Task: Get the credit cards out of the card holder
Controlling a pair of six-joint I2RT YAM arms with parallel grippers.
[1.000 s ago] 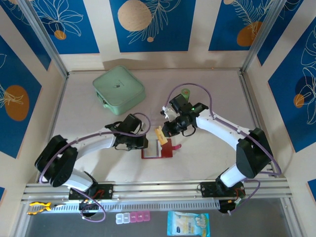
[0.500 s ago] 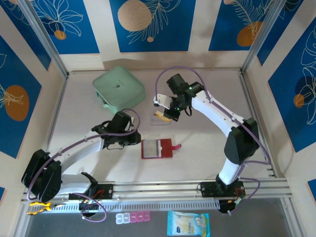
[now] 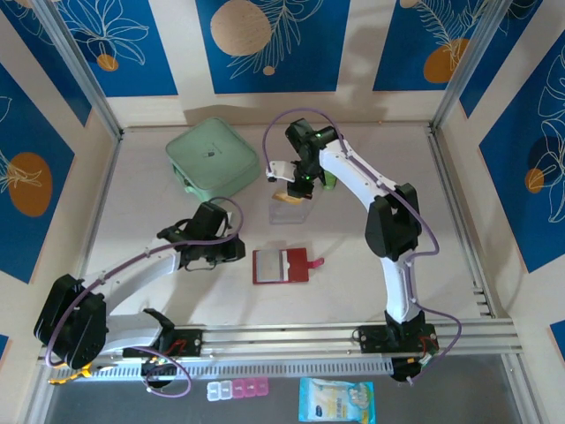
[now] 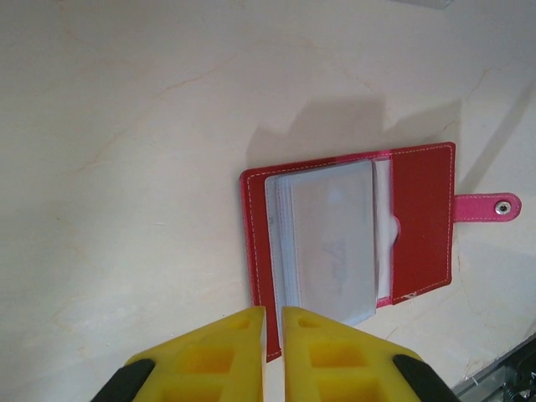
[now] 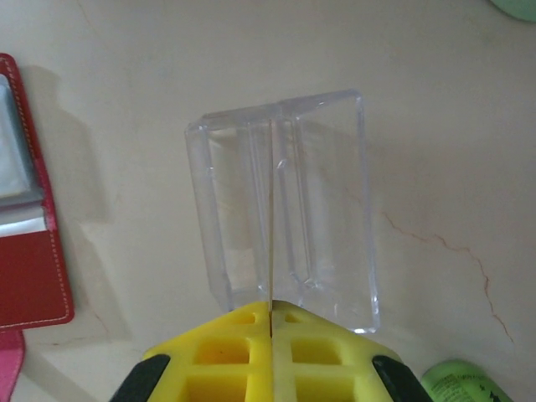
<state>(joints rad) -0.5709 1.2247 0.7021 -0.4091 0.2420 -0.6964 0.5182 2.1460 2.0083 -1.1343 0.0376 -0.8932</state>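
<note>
Task partly done, judged from the layout. The open card holder (image 3: 281,266) lies flat on the table (image 3: 159,177), strap tab to its right. Its pale clear sleeves (image 4: 327,243) are stacked flat, and whether any cards remain inside cannot be told. Beyond the card holder, the right gripper (image 5: 270,311) hangs over a clear plastic tray (image 5: 285,201), fingers clenched on what appears to be a thin yellow-orange credit card (image 3: 285,197), seen edge-on from the wrist. The tray looks empty, so the card is not yet set down. Just left of the card holder, the left gripper (image 4: 273,314) hovers with its fingers nearly together on nothing. A closed mint-green case (image 3: 212,161) sits well beyond the card holder, to its left.
</note>
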